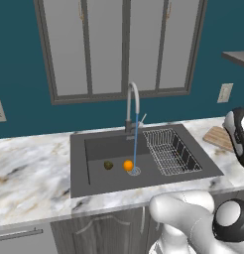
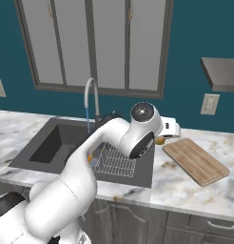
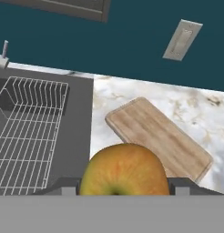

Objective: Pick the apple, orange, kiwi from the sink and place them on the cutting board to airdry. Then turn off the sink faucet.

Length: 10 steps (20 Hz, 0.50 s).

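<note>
My gripper (image 3: 124,187) is shut on the apple (image 3: 124,168), a yellow-green fruit with a reddish blush that sits between the two fingertips. In the right base view the gripper (image 2: 160,138) holds the apple (image 2: 160,140) above the counter, just left of the cutting board (image 2: 195,161). Below and ahead of the hand lies the light-brown cutting board (image 3: 159,136), bare. The orange (image 1: 128,165) and the dark kiwi (image 1: 108,165) lie on the floor of the sink (image 1: 99,149), near the drain. Water runs in a thin blue stream from the sink faucet (image 1: 133,106).
A wire dish rack (image 1: 171,151) fills the sink's right end, between the fruit and the board. A wall outlet (image 2: 209,104) and a grey shelf (image 2: 223,71) are above the board. Marble counter (image 1: 30,168) extends to the left of the sink.
</note>
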### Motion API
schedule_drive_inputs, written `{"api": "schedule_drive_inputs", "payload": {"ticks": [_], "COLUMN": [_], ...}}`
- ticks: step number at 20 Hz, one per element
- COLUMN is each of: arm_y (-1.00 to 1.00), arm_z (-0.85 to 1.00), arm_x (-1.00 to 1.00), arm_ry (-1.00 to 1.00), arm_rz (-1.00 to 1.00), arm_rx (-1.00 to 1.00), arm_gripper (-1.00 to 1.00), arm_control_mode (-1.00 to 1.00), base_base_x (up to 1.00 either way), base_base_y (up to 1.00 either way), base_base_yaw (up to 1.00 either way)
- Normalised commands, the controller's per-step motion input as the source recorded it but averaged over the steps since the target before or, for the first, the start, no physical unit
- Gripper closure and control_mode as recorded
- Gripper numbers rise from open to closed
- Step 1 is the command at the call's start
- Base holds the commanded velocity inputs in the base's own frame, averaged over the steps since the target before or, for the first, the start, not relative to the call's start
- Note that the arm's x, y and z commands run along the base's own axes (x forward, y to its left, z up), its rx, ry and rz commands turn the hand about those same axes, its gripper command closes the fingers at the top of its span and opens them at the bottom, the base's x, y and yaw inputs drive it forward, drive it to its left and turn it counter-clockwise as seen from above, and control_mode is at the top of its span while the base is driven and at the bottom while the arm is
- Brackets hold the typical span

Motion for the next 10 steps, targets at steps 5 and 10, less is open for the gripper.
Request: {"api": "schedule_drive_inputs", "payload": {"ticks": [5, 10], "arm_y": [-0.17, -0.19], "arm_z": [-0.24, -0.13], "arm_x": [0.51, 0.40], "arm_ry": [0.02, 0.04], "arm_rz": [0.01, 0.00], "arm_rx": [0.00, 0.00], "arm_gripper": [1.00, 1.00], "arm_control_mode": [-1.00, -1.00], "base_base_x": [0.00, 0.00], "base_base_y": [0.00, 0.00], "base_base_yaw": [0.00, 0.00]}}
